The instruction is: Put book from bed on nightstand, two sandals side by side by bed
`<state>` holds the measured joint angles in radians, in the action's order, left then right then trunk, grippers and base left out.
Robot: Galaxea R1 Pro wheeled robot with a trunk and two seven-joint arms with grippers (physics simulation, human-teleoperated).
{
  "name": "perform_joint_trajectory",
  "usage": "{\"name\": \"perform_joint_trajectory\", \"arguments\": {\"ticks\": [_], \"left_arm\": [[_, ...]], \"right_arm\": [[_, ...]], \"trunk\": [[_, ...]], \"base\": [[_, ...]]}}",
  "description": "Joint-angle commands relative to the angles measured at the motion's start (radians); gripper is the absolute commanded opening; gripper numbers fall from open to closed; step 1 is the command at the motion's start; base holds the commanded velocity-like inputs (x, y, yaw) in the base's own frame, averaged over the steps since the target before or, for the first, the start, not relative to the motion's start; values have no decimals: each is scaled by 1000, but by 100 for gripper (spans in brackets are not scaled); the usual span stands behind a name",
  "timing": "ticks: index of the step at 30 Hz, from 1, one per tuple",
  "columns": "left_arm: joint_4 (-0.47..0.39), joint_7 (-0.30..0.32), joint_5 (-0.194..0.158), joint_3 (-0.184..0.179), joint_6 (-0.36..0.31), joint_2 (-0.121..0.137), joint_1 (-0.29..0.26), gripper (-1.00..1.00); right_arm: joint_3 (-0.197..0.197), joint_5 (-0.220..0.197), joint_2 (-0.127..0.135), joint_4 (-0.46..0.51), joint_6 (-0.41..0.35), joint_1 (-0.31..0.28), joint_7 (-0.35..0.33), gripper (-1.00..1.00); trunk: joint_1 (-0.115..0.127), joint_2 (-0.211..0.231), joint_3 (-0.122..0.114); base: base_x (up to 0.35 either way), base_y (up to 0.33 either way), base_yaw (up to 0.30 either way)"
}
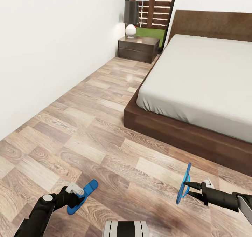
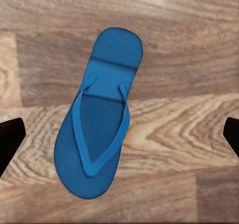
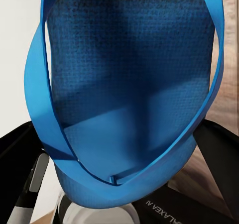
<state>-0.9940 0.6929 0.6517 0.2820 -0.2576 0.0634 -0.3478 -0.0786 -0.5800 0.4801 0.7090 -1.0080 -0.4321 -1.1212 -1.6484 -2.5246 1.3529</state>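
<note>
Left sandal flat on floor, right sandal held upright in right gripper

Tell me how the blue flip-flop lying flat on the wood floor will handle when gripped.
The flat bright blue flip-flop looks thin, so probably light and somewhat bendy. Its thin straps likely flex if pinched. Lying flat on the plank floor, it shouldn't roll.

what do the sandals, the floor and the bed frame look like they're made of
Sandals: probably matte foam or rubber; the sole shows fine grainy texture and thin flexible-looking straps. Floor: wood or laminate planks with visible grain and a slight sheen. Bed frame: dark brown wood, faint grain, satin finish.
</note>
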Motion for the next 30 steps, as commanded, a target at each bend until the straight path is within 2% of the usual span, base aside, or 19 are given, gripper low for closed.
{"name": "perform_joint_trajectory", "arguments": {"ticks": [1, 7, 9, 11, 12, 13, 16, 30], "left_arm": [[-2, 7, 4, 2, -5, 0, 0, 100], [-2, 6, 4, 3, -5, 0, 0, 100], [-2, -3, 4, 3, -5, 0, 0, 100], [-3, -49, 4, 2, -4, 0, 0, 100], [-2, -124, 5, -1, -5, -2, 0, 100], [-1, -160, 5, -2, -5, -3, 0, 100], [3, -224, 7, -4, -5, -13, 0, 100], [24, -246, 10, -10, -6, -19, 0, 100]], "right_arm": [[-1, 0, 0, 0, -4, 0, -4, -100], [-1, 0, 0, 0, -4, 0, -3, -100], [-1, 0, 0, 1, -4, 0, -3, -100], [-1, 0, 0, 1, -4, 0, -3, -100], [-1, 0, 0, 0, -4, 0, -3, -100], [-1, 0, 0, 0, -4, 0, -3, -100], [-1, 0, 0, 0, -4, 0, -3, -100], [-1, 0, 0, 0, -4, 0, -3, -100]], "trunk": [[0, -1, 5], [-3, -2, 28], [-3, -2, 28], [-3, -2, 28], [-3, -2, 28], [-3, -2, 28], [-3, -2, 28], [-3, -2, 28]], "base": [[0, 0, 0], [0, 0, 0], [0, 0, 0], [0, 0, 0], [0, 0, 0], [0, 0, 0], [0, 0, 0], [0, 0, 0]]}}
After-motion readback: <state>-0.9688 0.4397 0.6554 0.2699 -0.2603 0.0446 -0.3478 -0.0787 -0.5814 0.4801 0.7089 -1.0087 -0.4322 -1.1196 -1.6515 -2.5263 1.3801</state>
